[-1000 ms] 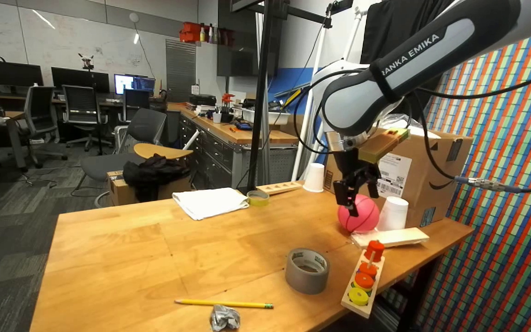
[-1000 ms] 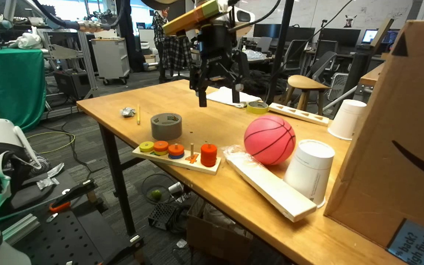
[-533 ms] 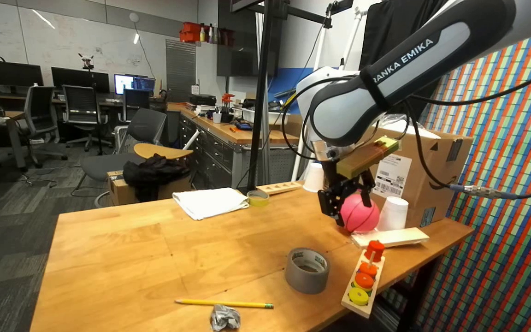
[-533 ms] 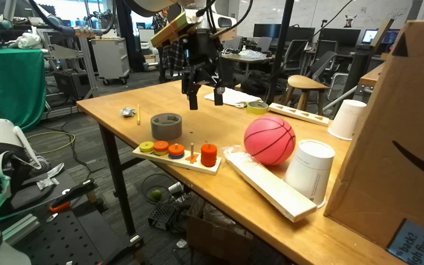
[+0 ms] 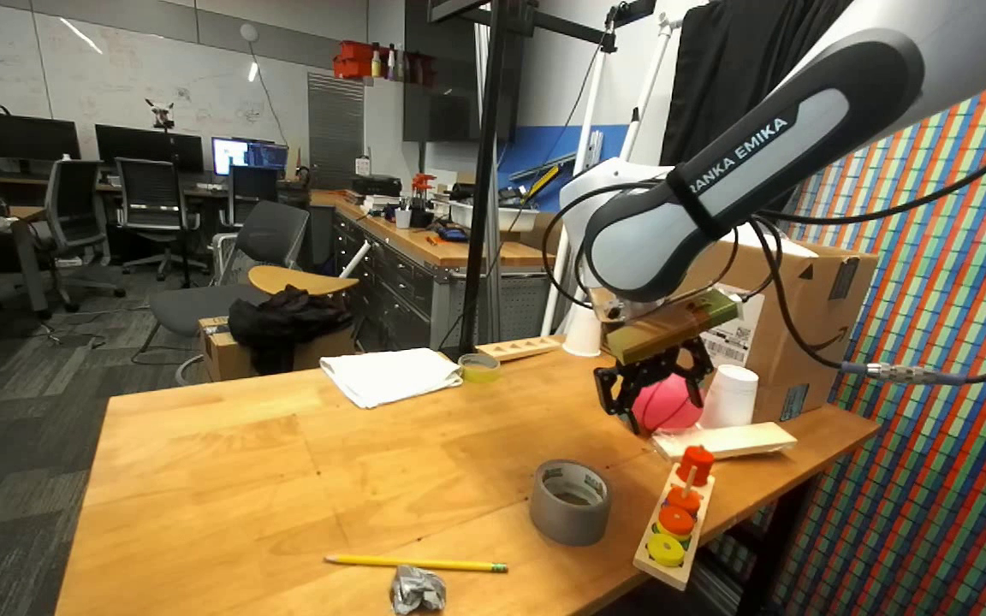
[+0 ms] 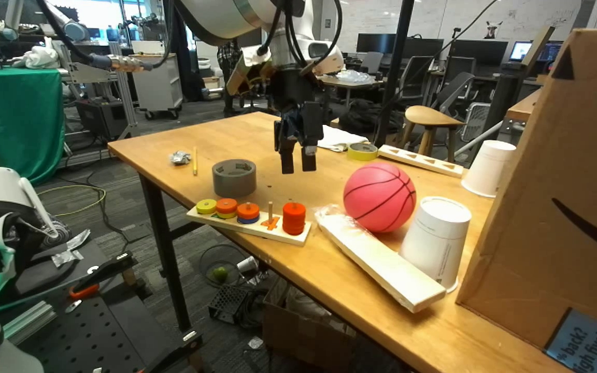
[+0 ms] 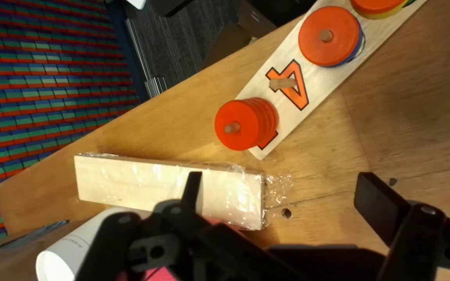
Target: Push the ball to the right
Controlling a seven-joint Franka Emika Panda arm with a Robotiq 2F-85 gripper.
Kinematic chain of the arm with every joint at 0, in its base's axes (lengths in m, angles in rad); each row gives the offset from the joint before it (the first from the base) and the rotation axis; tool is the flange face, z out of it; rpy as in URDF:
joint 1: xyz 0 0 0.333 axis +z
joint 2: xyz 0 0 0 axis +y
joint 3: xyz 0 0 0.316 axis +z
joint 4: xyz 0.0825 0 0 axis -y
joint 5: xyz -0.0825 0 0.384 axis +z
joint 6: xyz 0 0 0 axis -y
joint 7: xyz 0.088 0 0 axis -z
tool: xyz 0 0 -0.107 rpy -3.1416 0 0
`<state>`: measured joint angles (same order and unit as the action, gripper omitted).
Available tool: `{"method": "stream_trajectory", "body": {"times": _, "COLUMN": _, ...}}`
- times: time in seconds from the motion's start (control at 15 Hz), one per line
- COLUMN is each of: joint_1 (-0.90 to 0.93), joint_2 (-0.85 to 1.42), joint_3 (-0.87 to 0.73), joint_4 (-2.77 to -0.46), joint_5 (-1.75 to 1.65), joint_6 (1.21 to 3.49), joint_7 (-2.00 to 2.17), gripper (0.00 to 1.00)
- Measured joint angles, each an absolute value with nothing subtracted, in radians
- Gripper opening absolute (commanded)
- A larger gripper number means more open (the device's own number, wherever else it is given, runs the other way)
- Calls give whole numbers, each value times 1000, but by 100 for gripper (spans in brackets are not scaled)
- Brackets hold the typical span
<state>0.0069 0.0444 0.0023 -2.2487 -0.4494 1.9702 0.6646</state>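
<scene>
The pinkish-red ball (image 5: 668, 405) with dark seams rests on the table beside a plastic-wrapped wooden plank and a white cup. It shows whole in an exterior view (image 6: 380, 197). In the wrist view only slivers of the ball (image 7: 161, 274) show at the bottom, behind the gripper. My gripper (image 6: 298, 169) is above the table, left of the ball and apart from it in that exterior view. In an exterior view the gripper (image 5: 666, 414) overlaps the ball from the front. In the wrist view the gripper (image 7: 279, 189) has wide-apart fingers (image 7: 379, 207) with nothing between them.
The wrapped plank (image 6: 376, 259) and white cup (image 6: 437, 241) stand right by the ball, with a cardboard box (image 6: 547, 186) behind. A ring-stacking toy (image 6: 298, 239) and grey tape roll (image 6: 234, 177) lie near the table edge. Another cup (image 6: 487, 168) stands farther back.
My gripper has shifted, come lower and turned about its vertical axis. Its fingers appear closer together in an exterior view because of the turn. The ball has not moved.
</scene>
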Motion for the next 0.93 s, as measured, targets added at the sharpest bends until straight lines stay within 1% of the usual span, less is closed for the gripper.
{"method": "stream_trajectory", "body": {"times": 0.67, "joint_1": -27, "joint_2": 158, "joint_3": -47, "joint_4": -2171, "joint_5": -403, "joint_6": 1984, "joint_7": 580, "gripper": 100}}
{"method": "stream_trajectory", "body": {"times": 0.93, "joint_1": -51, "joint_2": 202, "joint_3": -92, "joint_4": -2135, "joint_5": -400, "joint_6": 1984, "joint_7": 543, "gripper": 100}}
